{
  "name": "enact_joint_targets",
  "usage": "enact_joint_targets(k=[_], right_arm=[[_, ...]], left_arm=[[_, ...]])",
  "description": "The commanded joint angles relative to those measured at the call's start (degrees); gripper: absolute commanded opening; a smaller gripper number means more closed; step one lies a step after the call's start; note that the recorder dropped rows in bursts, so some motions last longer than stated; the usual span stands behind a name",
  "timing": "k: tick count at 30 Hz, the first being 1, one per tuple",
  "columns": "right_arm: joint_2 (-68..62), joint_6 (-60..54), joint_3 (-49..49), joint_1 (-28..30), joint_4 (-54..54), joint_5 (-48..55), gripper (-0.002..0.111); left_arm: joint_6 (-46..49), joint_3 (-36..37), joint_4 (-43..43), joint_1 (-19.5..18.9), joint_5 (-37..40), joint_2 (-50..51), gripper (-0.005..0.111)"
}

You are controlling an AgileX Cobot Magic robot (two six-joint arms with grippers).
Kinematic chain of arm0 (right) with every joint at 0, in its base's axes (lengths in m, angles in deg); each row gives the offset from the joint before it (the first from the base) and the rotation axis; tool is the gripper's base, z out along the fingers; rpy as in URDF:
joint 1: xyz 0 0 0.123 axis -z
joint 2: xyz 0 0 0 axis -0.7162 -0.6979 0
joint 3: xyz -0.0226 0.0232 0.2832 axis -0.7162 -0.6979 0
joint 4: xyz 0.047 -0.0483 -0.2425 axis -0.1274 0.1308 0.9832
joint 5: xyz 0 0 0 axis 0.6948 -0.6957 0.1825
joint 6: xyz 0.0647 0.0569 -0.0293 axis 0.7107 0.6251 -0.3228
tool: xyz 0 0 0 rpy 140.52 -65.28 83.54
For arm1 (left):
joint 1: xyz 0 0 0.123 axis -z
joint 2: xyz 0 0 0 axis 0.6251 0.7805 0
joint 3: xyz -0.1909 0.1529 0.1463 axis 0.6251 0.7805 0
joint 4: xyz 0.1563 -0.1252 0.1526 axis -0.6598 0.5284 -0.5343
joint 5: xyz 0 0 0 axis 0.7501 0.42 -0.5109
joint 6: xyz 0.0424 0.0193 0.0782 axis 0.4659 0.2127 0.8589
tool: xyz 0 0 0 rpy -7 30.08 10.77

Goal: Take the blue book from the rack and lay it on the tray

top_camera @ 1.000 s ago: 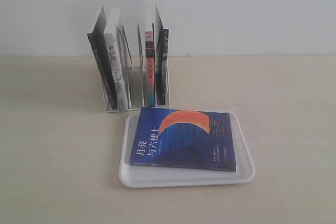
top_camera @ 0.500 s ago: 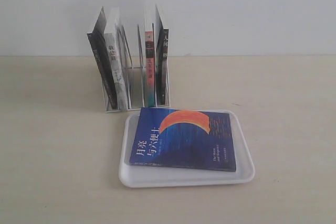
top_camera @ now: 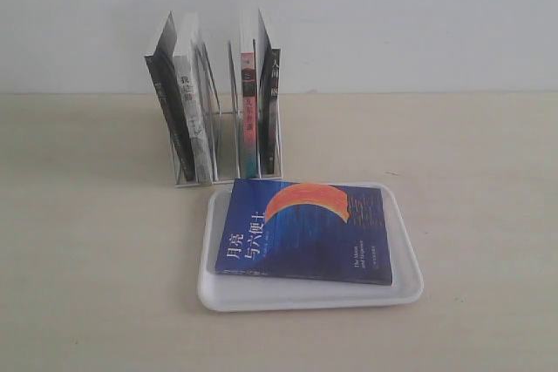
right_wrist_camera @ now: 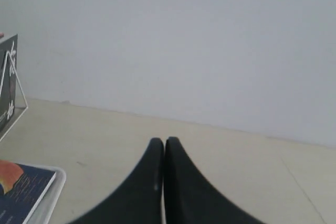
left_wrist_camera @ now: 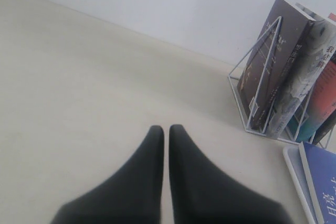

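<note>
Blue book (top_camera: 303, 231): thin paperback, judged light, bendy, slick-covered. Lying flat, cover up, on tray (top_camera: 401, 289), just beside rack (top_camera: 220, 176). Hold, if needed: pinch across 1 long edge, near spine. Left gripper (left_wrist_camera: 166, 129): clenched, empty, low over table (left_wrist_camera: 79, 77), near rack. Right gripper (right_wrist_camera: 165, 141): clenched, empty, high over table, away from tray. Both arms clear of book.

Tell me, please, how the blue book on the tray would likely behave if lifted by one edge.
The blue book looks thin and soft-covered, so it would probably sag rather than stay stiff. It lies flat on the tray, so a push would likely slide it until the low rim catches it.
</note>
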Motion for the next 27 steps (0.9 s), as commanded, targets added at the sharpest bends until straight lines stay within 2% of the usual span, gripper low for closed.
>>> enact_joint_targets(k=[1,8,10,20,27], right_arm=[[0.4,1.0,-6.1,0.5,-2.3,-3.8,0.000],[0.4,2.2,-16.7,0.5,-3.1,-14.3,0.000],[0.4,3.1,-16.7,0.5,-3.1,-15.1,0.000],[0.4,3.3,-16.7,0.5,-3.0,-3.7,0.000],[0.4,3.4,-16.7,0.5,-3.0,-3.4,0.000]], left_arm=[[0.2,0.2,0.0,-0.1,-0.4,-0.2,0.004],[0.2,0.2,0.0,-0.1,-0.4,-0.2,0.004],[0.2,0.2,0.0,-0.1,-0.4,-0.2,0.004],[0.2,0.2,0.0,-0.1,-0.4,-0.2,0.004],[0.2,0.2,0.0,-0.1,-0.7,-0.2,0.004]])
